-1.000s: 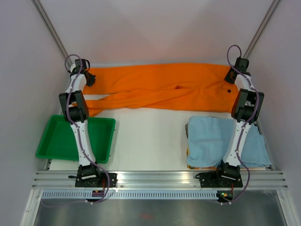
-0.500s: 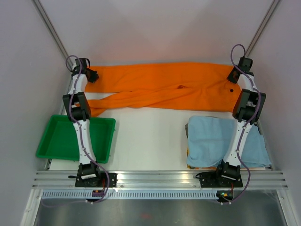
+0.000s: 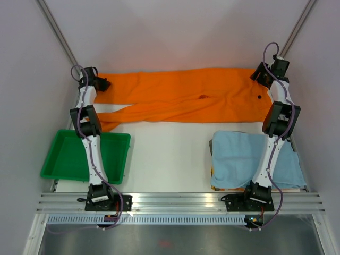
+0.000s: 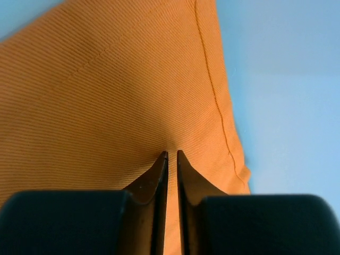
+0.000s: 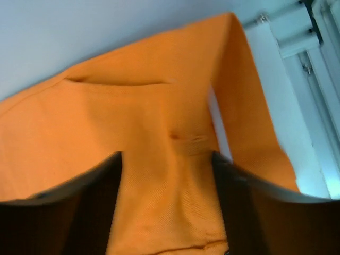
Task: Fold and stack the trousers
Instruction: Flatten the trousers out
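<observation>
No word, label, brand or number can be read anywhere: the trousers (image 3: pixel 180 91), the green tray (image 3: pixel 64 156) and the blue cloth (image 3: pixel 236 159) (all plain-coloured) carry none.

The left claw (image 3: pixel 101 84) and right claw (image 3: pixel 259 75) have shifted rearward, drawing the bright orange soft-fabric long trousers (image 3: pixel 180 91) back with them. The right claw's jaws now stand apart.

A green tray (image 3: pixel 65 157) is parked at the near left of the white table (image 3: pixel 170 151), with a rumpled light blue cloth (image 3: pixel 234 159) spread out near right.
</observation>
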`<state>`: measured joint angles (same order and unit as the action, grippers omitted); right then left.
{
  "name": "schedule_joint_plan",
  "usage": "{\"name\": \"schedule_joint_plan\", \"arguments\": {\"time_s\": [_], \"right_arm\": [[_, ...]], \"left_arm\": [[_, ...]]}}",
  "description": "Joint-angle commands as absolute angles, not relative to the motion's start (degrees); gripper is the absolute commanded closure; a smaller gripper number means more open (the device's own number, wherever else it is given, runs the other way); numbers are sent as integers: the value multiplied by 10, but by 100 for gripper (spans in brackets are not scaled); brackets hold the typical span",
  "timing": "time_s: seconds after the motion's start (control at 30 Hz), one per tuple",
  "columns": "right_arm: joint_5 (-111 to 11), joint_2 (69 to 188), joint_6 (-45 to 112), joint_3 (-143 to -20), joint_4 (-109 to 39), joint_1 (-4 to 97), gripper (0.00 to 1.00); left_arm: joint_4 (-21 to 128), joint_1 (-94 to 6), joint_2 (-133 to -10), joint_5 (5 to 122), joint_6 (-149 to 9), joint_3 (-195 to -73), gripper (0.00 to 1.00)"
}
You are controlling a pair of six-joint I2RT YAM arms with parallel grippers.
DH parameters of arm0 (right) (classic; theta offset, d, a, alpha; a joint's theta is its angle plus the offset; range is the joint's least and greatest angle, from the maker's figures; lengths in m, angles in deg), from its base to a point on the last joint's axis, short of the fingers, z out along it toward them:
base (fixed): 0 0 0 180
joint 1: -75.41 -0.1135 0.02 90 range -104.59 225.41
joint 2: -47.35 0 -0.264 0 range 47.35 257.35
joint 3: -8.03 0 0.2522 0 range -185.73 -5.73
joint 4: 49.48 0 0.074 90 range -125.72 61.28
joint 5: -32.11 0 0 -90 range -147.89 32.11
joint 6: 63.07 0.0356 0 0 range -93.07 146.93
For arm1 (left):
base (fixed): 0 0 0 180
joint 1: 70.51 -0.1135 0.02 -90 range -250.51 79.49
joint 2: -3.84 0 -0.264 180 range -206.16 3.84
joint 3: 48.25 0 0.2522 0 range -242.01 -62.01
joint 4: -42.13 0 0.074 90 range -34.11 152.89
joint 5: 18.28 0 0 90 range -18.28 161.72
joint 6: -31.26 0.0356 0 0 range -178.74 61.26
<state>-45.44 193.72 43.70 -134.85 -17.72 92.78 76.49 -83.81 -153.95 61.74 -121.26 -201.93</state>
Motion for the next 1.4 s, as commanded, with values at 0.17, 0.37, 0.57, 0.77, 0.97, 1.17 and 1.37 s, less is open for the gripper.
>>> {"name": "schedule_joint_plan", "arguments": {"time_s": [0.17,0.37,0.57,0.77,0.97,1.17,1.37], "right_arm": [[-406,1724,375,-1264,-132,910,5],[-487,1493,369,-984,-149,911,2],[-547,1342,457,-709,-232,914,2],[-583,1309,478,-647,-210,919,4],[-626,1301,504,-591,-242,929,8],[-615,1392,535,-640,-254,933,12],[-640,1473,558,-676,-231,932,16]], "left_arm": [[742,-845,-1246,554,-1047,-1906,29],[870,-846,-1022,609,-861,-1753,12],[885,-846,-883,628,-795,-1500,13],[839,-845,-793,567,-795,-1355,17],[836,-845,-766,563,-792,-1301,18],[822,-845,-769,537,-802,-1296,21],[833,-845,-771,570,-790,-1293,20]]}}
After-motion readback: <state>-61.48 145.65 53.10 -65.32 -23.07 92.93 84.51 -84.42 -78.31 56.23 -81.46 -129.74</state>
